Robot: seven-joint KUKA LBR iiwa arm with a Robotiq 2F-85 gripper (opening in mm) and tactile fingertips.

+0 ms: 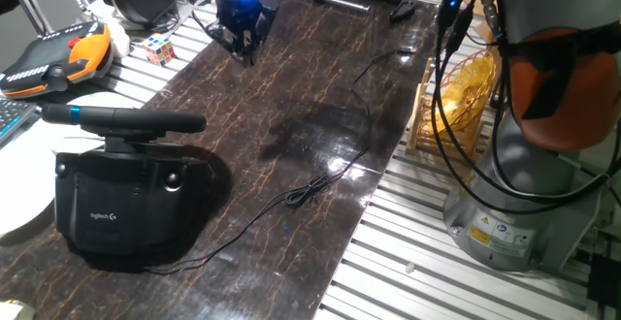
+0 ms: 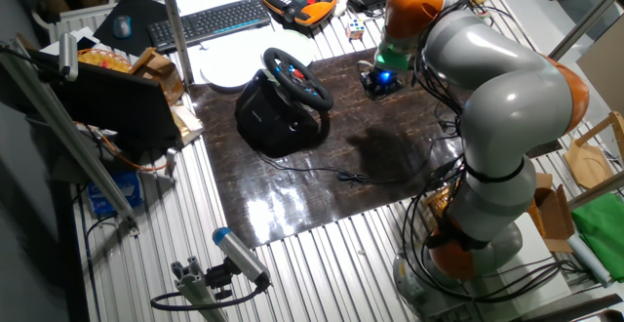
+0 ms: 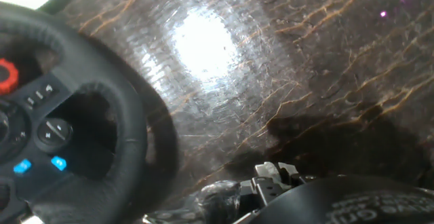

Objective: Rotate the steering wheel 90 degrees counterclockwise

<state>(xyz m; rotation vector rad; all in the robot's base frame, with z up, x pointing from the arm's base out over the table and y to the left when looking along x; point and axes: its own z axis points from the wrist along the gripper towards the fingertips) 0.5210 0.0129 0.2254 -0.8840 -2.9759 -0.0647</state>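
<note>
Sitting at one end of the dark marbled mat, near its edge, was the steering wheel on its boxy black base, white logo on the base wall. Seen edge-on from one fixed view, with the rim's long line running roughly level across the frame and a small blue stripe at its left end. Tilted in the other fixed view, wheel face turned up and toward the arm's side of the table, base behind and below it. Hung well apart from the wheel, above the far part of the mat, was the gripper, fingers pointing down, blue light glowing on the body above them. Held nothing that could be made out; fingertips looked close together, but could not tell how wide the jaws stood. Showed up only as a small dark shape under the orange-and-grey arm in the other fixed view. Filled the left of the hand view with part of the rim, cut off by the frame, blurred, with blue buttons and 1 red knob on the hub. Trailed across the mat from the base was a thin black cable. Lay off the mat near the wheel: a white round plate, a keyboard, an orange-and-black device and a colour cube.
</note>
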